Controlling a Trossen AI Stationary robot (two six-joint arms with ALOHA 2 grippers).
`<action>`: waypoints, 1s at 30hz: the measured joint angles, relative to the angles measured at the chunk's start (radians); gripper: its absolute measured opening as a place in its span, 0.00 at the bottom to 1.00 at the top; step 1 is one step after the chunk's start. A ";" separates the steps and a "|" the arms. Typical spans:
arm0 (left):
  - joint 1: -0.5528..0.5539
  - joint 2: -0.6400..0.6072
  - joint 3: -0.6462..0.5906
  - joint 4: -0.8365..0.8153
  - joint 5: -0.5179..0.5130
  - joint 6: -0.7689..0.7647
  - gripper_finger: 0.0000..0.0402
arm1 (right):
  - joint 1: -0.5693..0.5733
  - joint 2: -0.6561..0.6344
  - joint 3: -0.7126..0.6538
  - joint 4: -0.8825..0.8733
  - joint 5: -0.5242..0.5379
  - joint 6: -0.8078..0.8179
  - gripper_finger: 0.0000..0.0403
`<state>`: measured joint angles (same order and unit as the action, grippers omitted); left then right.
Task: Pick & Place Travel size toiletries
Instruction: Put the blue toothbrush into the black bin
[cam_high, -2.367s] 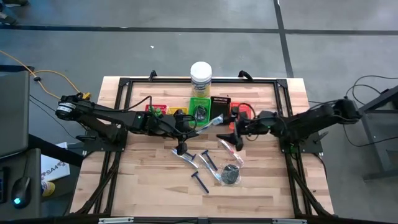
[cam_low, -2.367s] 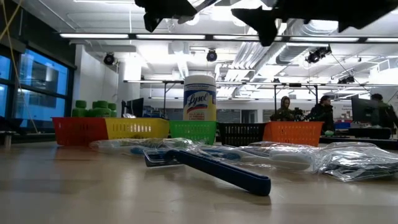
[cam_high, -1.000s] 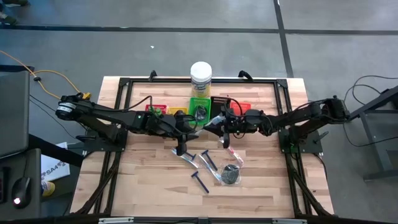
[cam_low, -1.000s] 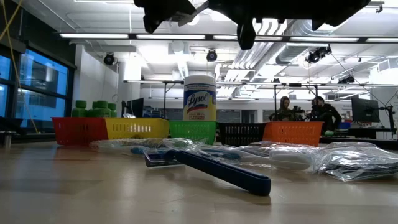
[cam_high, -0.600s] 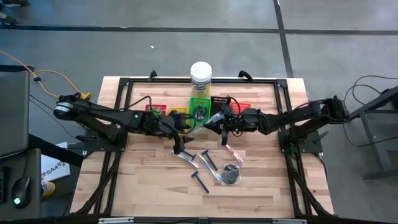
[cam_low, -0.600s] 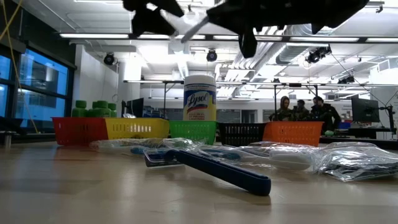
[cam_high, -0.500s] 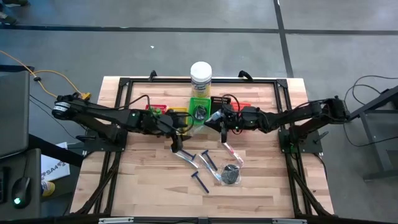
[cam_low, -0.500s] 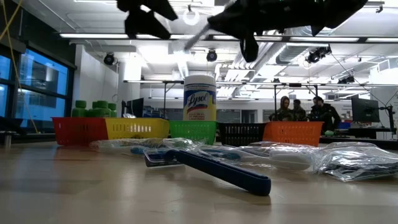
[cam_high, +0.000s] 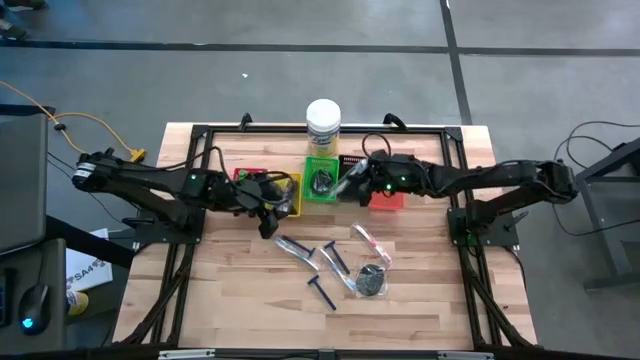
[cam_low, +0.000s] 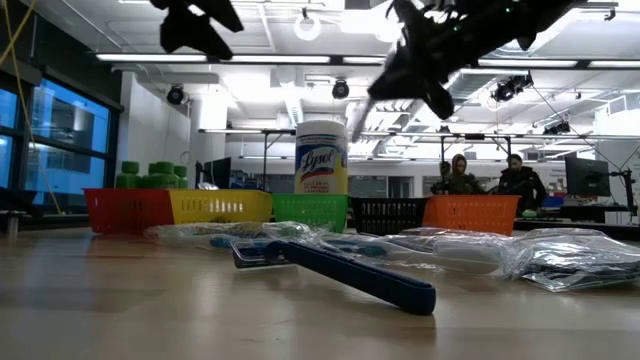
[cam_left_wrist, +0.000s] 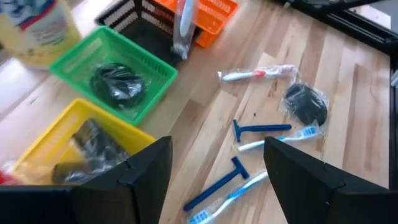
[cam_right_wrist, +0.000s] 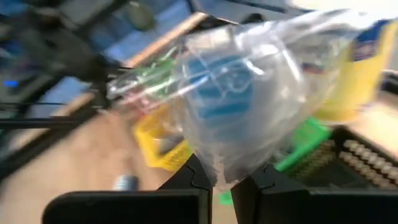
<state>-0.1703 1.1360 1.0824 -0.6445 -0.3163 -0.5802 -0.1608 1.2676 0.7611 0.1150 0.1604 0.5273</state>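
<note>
My right gripper hovers over the row of trays at the far side, shut on a clear-sleeved stick with a blue head. My left gripper hangs open over the yellow tray with nothing between its fingers. On the wood lie three dark-blue razors, two sleeved sticks, a red-and-white sleeved stick and a dark round bundle in a bag. Another dark bundle lies in the green tray. My right gripper pinches one end of the clear sleeve between its two shut fingers. The fingers reach in from the table's right. The sleeve sticks out past the fingertips, lifted clear above the trays.
Red, yellow, green, black and orange trays stand in a row at the far side. Behind them is a tall jar with a white lid. People show in the room beyond the table.
My left gripper has let go of the sleeved stick and drawn back toward the table's left edge, over the yellow tray. My right gripper has carried the stick toward the far edge, over the trays, and has tipped.
</note>
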 joint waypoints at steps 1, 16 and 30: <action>0.000 -0.013 0.000 -0.013 -0.009 -0.010 0.60 | -0.008 0.000 0.019 -0.046 0.011 -0.004 0.05; 0.000 -0.201 0.000 -0.063 -0.175 -0.010 0.60 | -0.129 0.096 0.199 -0.448 0.068 -0.061 0.05; 0.000 -0.211 -0.001 -0.070 -0.184 0.007 0.60 | -0.189 0.197 0.199 -0.484 0.018 0.028 0.12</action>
<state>-0.1703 0.9249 1.0813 -0.7147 -0.5001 -0.5732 -0.3496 1.4642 0.9597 -0.3686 0.1783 0.5549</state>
